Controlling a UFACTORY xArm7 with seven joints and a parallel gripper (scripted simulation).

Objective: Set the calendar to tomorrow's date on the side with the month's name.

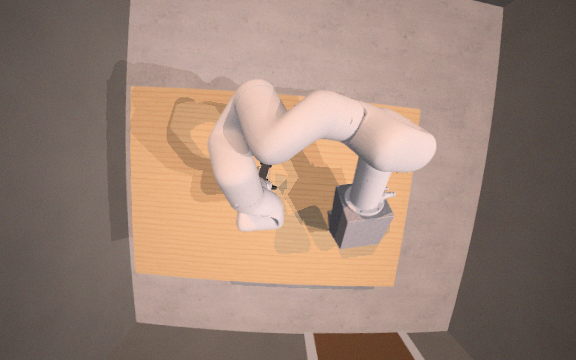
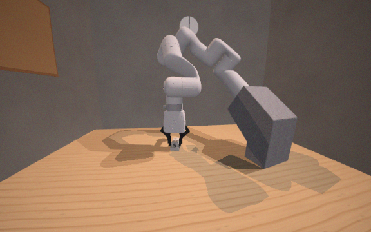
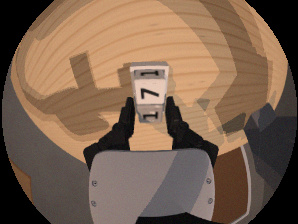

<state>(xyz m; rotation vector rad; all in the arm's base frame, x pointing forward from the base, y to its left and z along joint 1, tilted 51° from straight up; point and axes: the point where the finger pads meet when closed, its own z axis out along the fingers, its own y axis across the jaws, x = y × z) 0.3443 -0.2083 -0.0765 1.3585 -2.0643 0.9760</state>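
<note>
At the middle of the table (image 1: pixel 193 250) (image 2: pixel 108 193) (image 3: pixel 195 45), the small calendar (image 2: pixel 174 149) (image 3: pixel 150 92) stands well apart from the table's edges. In the top view the arm (image 1: pixel 295 132) (image 2: pixel 182 87) covers much of this area; a whitish fragment beside the dark finger parts is too small to identify.

The gripper (image 1: pixel 269 180) (image 2: pixel 175 144) (image 3: pixel 150 104) points down over the calendar, its jaws partly open, about midway between wide and narrow. In the wrist view one finger lies on each side of the calendar's lower part, with a narrow gap at either side; nothing is gripped. Sideways room between fingers and calendar is therefore slight.

The wrist view shows a 7 on a pale face at upper centre, turned on its side in the frame, with a 1 on a darker face above it and another below. The exterior view shows a 5 on the face toward the camera. The seating of the cubes on the tray's floor cannot be made out.

To the right, a grey block (image 1: pixel 365 232) (image 2: pixel 282 142) carries the arm's base and stands well apart from the calendar, the chief bulky obstacle on that side. Wider room extends across the left and lower parts of the table in the top view. Overhead, the arm's folded links occupy the space above the calendar. Broad shadows cross the wood on both sides.
</note>
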